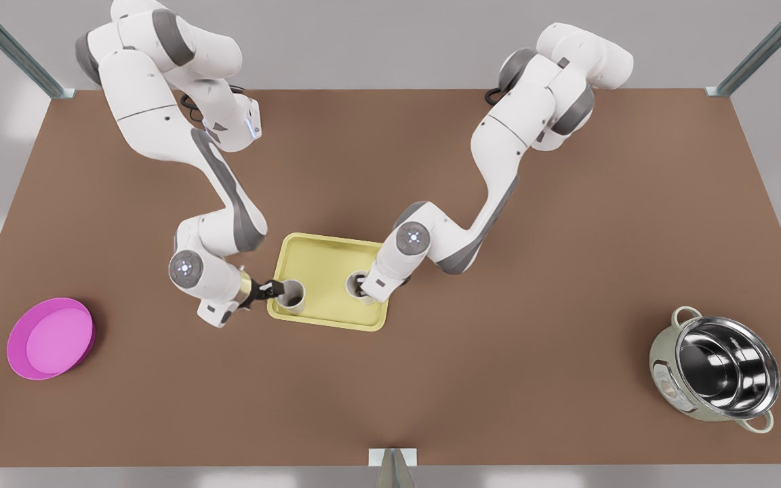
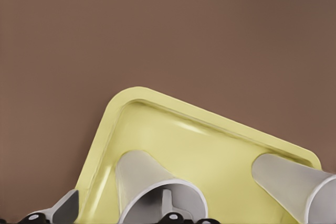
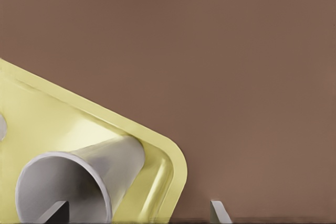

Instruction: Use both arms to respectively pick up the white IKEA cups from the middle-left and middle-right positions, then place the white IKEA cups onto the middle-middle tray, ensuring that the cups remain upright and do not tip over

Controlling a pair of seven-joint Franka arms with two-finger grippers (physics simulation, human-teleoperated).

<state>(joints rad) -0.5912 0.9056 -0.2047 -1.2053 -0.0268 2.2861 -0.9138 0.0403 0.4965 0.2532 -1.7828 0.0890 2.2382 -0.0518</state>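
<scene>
We see both white cups standing upright inside the yellow tray [image 1: 328, 271], which lies mid-bench on the brown bench [image 1: 499, 379].

The left arm [image 1: 160, 135] reaches in from the front view's left. Its jaws, the left gripper [image 1: 274, 290], sit at the rim of the left cup [image 1: 291, 295], near the tray's corner on the front view's left. In the left wrist view one finger [image 2: 167, 203] shows inside that cup [image 2: 157, 187] and another finger [image 2: 65, 208] outside its wall, so the jaws straddle the rim; we cannot tell whether they press it.

The right arm [image 1: 499, 156] comes from the front view's right, and its right gripper [image 1: 363, 288] stands over the right cup [image 1: 356, 285], toward the tray's near edge. In the right wrist view one finger [image 3: 52, 212] lies inside the cup [image 3: 84, 177] and the other [image 3: 220, 212] well outside it, over the bench: jaws wide.

The two cups stand apart, not touching. The second cup also shows in the left wrist view [image 2: 294, 184].

A pink plate [image 1: 50, 337] sits at the front view's left, a steel pot [image 1: 719, 369] at its right, both well away from the tray.
</scene>
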